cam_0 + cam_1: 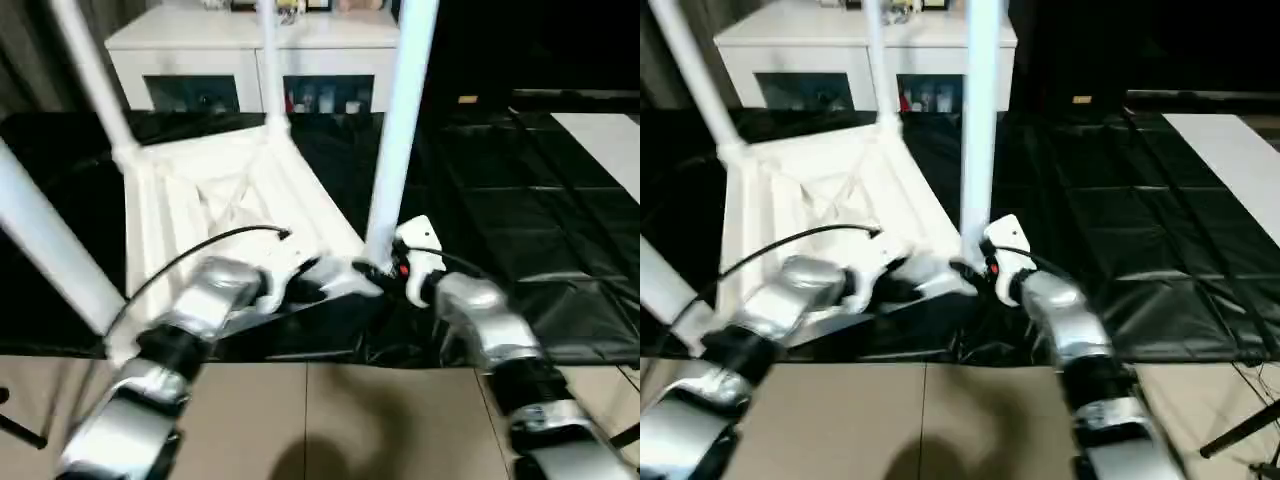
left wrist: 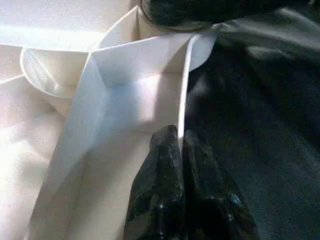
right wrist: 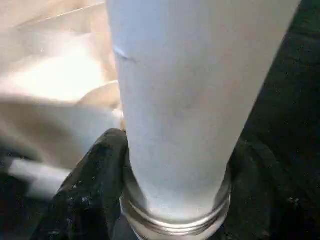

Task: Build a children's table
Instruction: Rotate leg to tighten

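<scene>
Nearest the robot, both silver forearms reached over the front edge of the black-covered counter (image 1: 560, 250) to the near corner of the upturned table top (image 1: 230, 200), which lay ribbed side up on the cover.

The left hand (image 2: 181, 150) was shut, its black fingers (image 2: 165, 165) pressed together on the thin white rim at that corner. It looked meant to steady the top while the last leg was worked into place.

The right hand (image 3: 172, 190) was closed around the base of the near leg (image 1: 395, 130), one finger on each side of the tube just above its clear threaded collar. That leg stood nearly upright at the corner socket (image 2: 165, 15), so the grip probably served to guide or twist it home. Whether it was fully seated could not be told.

The head views gave the whole layout: a leg (image 1: 45, 250) slanting past at the left, then two more legs (image 1: 95, 75) (image 1: 268, 60) rising from the far corners, and the white cabinet (image 1: 250, 55) with glass doors behind the counter.

The wrist views added what the arms hid from above. The left one showed the pinch on the rim and the round socket beyond it. The right one showed the collar at the leg's foot and the fingers flanking it.
</scene>
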You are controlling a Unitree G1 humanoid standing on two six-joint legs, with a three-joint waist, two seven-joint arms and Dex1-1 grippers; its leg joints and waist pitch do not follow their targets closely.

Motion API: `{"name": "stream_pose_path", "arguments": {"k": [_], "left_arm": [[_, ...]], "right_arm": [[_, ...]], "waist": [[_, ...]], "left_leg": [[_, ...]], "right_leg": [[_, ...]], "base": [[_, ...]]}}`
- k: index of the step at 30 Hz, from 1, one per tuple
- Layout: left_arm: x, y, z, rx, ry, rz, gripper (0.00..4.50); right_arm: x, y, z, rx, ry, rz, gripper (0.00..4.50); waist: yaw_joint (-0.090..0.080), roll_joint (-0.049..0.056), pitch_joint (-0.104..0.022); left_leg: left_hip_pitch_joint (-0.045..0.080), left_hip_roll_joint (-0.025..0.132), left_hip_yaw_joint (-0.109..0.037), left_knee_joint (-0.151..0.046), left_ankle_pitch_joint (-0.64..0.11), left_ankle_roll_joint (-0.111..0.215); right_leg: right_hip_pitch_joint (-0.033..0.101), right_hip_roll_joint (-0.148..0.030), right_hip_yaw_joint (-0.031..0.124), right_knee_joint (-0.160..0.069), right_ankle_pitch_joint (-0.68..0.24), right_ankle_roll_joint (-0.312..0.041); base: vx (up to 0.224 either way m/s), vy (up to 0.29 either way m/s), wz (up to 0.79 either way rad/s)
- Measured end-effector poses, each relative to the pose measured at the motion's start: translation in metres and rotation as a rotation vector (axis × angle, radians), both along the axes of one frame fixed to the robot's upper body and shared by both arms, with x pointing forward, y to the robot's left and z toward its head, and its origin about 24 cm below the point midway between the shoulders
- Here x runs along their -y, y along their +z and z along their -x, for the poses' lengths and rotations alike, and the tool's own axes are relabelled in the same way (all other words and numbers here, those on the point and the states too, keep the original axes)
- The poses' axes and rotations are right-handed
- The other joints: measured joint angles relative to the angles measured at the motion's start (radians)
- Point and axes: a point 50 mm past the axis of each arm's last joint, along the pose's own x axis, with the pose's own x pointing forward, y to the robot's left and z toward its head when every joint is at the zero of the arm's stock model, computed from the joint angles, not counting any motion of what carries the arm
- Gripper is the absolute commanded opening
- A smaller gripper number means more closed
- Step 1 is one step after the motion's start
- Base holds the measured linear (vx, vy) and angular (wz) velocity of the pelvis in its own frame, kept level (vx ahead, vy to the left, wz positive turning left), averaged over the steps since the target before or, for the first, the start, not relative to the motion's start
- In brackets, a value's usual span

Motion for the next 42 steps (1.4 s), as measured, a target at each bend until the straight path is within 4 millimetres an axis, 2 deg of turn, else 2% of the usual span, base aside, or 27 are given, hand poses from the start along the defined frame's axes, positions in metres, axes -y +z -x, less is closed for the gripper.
{"name": "stream_pose_path", "arguments": {"k": [5, 8, 9, 12, 14, 15, 18, 22, 24, 27, 29, 31, 35, 42], "left_arm": [[0.005, -0.002, -0.004, 0.023, 0.027, -0.012, 0.00], [0.004, -0.002, -0.004, 0.030, 0.024, -0.013, 0.00], [0.004, -0.002, -0.004, 0.030, 0.019, -0.014, 0.00], [-0.002, 0.000, -0.005, 0.048, 0.001, -0.028, 0.00], [-0.013, 0.001, -0.007, 0.061, 0.003, -0.050, 0.00], [-0.017, 0.002, -0.007, 0.061, -0.001, -0.057, 0.00], [-0.022, 0.003, -0.005, 0.060, -0.039, -0.057, 0.00], [-0.033, 0.005, 0.005, 0.053, -0.162, -0.051, 0.00], [-0.045, 0.007, 0.014, 0.031, -0.247, -0.041, 0.00], [-0.051, 0.010, 0.023, 0.010, -0.347, -0.029, 0.00], [-0.047, 0.011, 0.028, 0.004, -0.406, -0.018, 0.00], [-0.044, 0.012, 0.031, 0.007, -0.437, -0.016, 0.00], [-0.047, 0.015, 0.034, 0.010, -0.471, -0.029, 0.00], [-0.049, 0.015, 0.034, 0.003, -0.469, -0.035, 0.00]], "right_arm": [[-0.014, 0.001, -0.007, 0.005, -0.134, 0.045, 2.62], [-0.014, 0.002, -0.007, 0.017, -0.109, 0.053, 2.62], [-0.013, 0.002, -0.007, 0.021, -0.098, 0.050, 3.18], [-0.010, 0.002, -0.002, 0.033, -0.034, 0.016, 3.38], [-0.010, 0.003, 0.001, 0.034, 0.026, -0.016, 3.50], [-0.008, 0.003, 0.002, 0.029, 0.064, -0.030, 3.73], [0.001, 0.010, 0.003, 0.045, 0.177, -0.026, 3.80], [0.030, 0.020, 0.015, 0.057, 0.386, -0.003, 3.80], [0.042, 0.022, 0.026, 0.032, 0.523, 0.018, 3.80], [0.044, 0.021, 0.033, 0.007, 0.642, 0.025, 3.80], [0.040, 0.022, 0.036, 0.005, 0.703, 0.026, 3.80], [0.035, 0.022, 0.038, 0.007, 0.752, 0.036, 3.80], [0.028, 0.022, 0.039, 0.008, 0.825, 0.078, 3.80], [0.033, 0.020, 0.040, -0.010, 0.886, 0.138, 3.80]], "waist": [[-0.013, 0.014, 0.002], [-0.021, 0.018, 0.004], [-0.022, 0.018, 0.004], [-0.025, 0.015, 0.006], [-0.038, 0.014, 0.007], [-0.045, 0.013, 0.007], [-0.049, 0.014, 0.008], [-0.032, 0.006, 0.009], [-0.018, 0.005, 0.009], [0.000, 0.005, 0.009], [0.022, 0.005, 0.009], [0.036, 0.005, 0.009], [0.039, 0.006, 0.008], [0.036, 0.001, 0.009]], "left_leg": [[-0.004, 0.000, -0.013, -0.008, 0.000, 0.000], [-0.005, -0.001, -0.012, -0.009, 0.000, 0.000], [-0.005, -0.003, -0.012, -0.009, 0.000, 0.000], [-0.005, -0.009, -0.012, -0.010, 0.000, 0.001], [-0.005, -0.009, -0.015, -0.009, 0.000, 0.001], [-0.008, -0.009, -0.018, -0.008, 0.000, 0.001], [-0.004, -0.010, -0.018, -0.009, 0.000, 0.001], [-0.004, -0.009, -0.015, -0.008, 0.000, 0.001], [-0.004, -0.004, -0.012, -0.006, 0.000, 0.001], [-0.004, 0.005, 0.003, -0.003, 0.000, 0.001], [-0.005, 0.006, 0.005, -0.003, 0.000, 0.000], [-0.005, 0.007, 0.009, -0.002, 0.000, 0.000], [-0.007, 0.007, 0.009, 0.000, 0.000, 0.000], [-0.008, 0.005, 0.009, 0.002, 0.000, 0.000]], "right_leg": [[0.007, -0.002, -0.025, -0.033, 0.000, 0.000], [0.007, -0.006, -0.025, -0.036, 0.000, 0.000], [0.007, -0.008, -0.025, -0.036, 0.000, 0.000], [0.006, -0.011, -0.024, -0.036, 0.000, 0.000], [0.004, -0.011, -0.024, -0.035, 0.000, 0.000], [0.003, -0.012, -0.025, -0.035, 0.000, 0.000], [0.001, -0.011, -0.025, -0.034, 0.001, -0.002], [0.000, -0.011, -0.023, -0.026, 0.015, -0.011], [0.000, -0.011, -0.022, -0.021, 0.025, -0.014], [-0.002, -0.011, -0.021, -0.007, 0.028, -0.019], [-0.003, -0.012, -0.019, 0.000, 0.023, -0.013], [-0.004, -0.012, -0.018, 0.006, 0.015, -0.011], [-0.004, -0.012, -0.019, 0.005, 0.011, -0.008], [-0.004, -0.015, -0.018, 0.006, 0.011, -0.009]], "base": [[0.000, 0.000, 0.00], [0.000, 0.000, 0.00], [0.000, 0.000, 0.00], [0.000, 0.000, 0.00], [0.000, 0.000, 0.00], [0.000, 0.000, 0.00], [0.000, 0.000, 0.00], [0.000, 0.000, 0.00], [0.054, -0.027, 0.06], [0.063, -0.030, 0.11], [0.064, -0.022, 0.13], [0.061, -0.012, 0.11], [0.026, 0.000, 0.01], [0.000, 0.000, 0.00]]}}
